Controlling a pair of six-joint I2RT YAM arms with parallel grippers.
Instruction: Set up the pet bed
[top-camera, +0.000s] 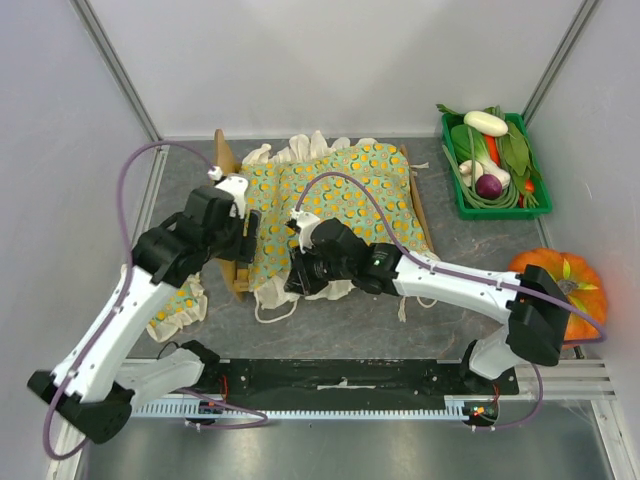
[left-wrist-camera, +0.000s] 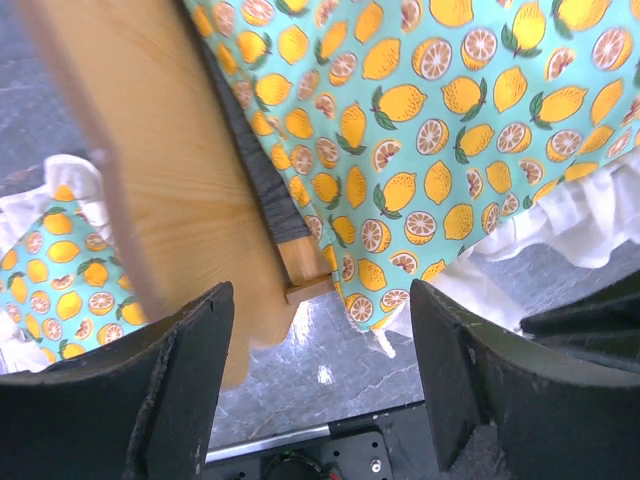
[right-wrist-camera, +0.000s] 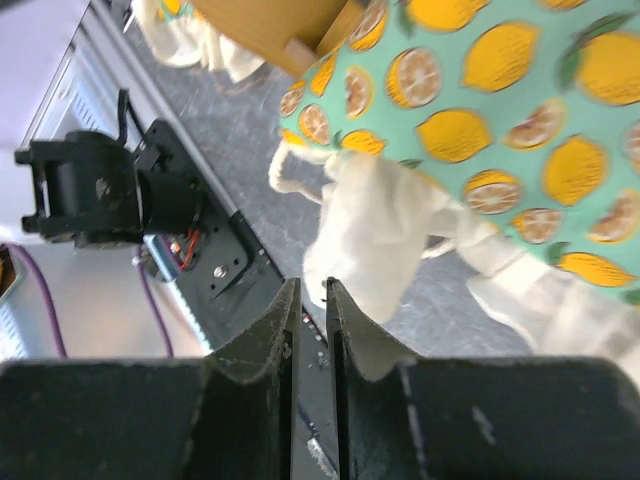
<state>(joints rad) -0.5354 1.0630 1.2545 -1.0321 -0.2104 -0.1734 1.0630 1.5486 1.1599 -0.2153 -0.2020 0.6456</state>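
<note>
The pet bed (top-camera: 225, 160) lies across the table with its arched wooden headboard (left-wrist-camera: 180, 170) at the left end. A green lemon-print cushion (top-camera: 350, 190) with white frills covers its base; only a dark grey strip (left-wrist-camera: 262, 170) shows beside the headboard. My left gripper (top-camera: 248, 225) hovers at the headboard's near corner, its jaws wide open (left-wrist-camera: 320, 370) over bare table. My right gripper (top-camera: 298, 275) is at the cushion's near edge. Its jaws (right-wrist-camera: 313, 290) stand a narrow slit apart with nothing between them, and the white frill (right-wrist-camera: 375, 240) hangs just past the tips.
A small matching pillow (top-camera: 180, 305) lies on the table left of the headboard. A green crate (top-camera: 490, 210) of vegetables stands at the back right, an orange pumpkin (top-camera: 570, 290) at the right edge. The black mounting rail (top-camera: 340, 375) runs along the near edge.
</note>
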